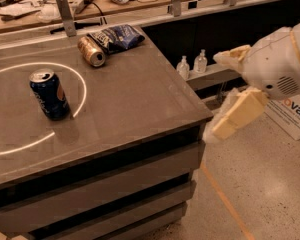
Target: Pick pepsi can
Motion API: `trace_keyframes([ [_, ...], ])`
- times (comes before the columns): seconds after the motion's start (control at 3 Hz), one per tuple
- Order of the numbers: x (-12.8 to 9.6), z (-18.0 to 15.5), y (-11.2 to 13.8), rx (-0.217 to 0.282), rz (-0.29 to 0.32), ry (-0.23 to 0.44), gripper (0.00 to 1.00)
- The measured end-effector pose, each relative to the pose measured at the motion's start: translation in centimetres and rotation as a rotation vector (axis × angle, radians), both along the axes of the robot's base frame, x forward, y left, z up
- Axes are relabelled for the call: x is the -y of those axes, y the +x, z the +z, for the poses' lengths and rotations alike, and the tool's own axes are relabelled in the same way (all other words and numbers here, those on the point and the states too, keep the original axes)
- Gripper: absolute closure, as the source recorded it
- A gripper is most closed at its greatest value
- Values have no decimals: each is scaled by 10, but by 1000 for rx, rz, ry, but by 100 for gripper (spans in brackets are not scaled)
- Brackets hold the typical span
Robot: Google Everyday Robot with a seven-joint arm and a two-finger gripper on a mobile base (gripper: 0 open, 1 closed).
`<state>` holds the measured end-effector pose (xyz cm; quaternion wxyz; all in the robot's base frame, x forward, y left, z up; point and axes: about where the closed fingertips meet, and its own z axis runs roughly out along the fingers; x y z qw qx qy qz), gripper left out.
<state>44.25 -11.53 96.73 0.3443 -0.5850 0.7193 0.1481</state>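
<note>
The pepsi can (50,94), dark blue with a silver top, stands upright on the left part of the grey table (140,99), on the line of a white painted circle. My gripper (214,96) is off the table's right edge, well above tabletop height and far to the right of the can. Its two cream fingers are spread apart and hold nothing. The upper finger (232,57) points left and the lower finger (237,115) angles down toward the table's corner.
A gold-bronze can (91,51) lies on its side at the back of the table beside a blue-and-white snack bag (117,36). Two small clear bottles (192,64) stand on a low ledge behind the table. A white box (294,115) sits on the floor at right.
</note>
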Motion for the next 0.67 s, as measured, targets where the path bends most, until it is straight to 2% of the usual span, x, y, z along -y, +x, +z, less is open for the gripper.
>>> trace_keyframes([
  [0.33,-59,-1,4,5,45,193,0],
  [0.67,-100,-10,11,11,55,276,0],
])
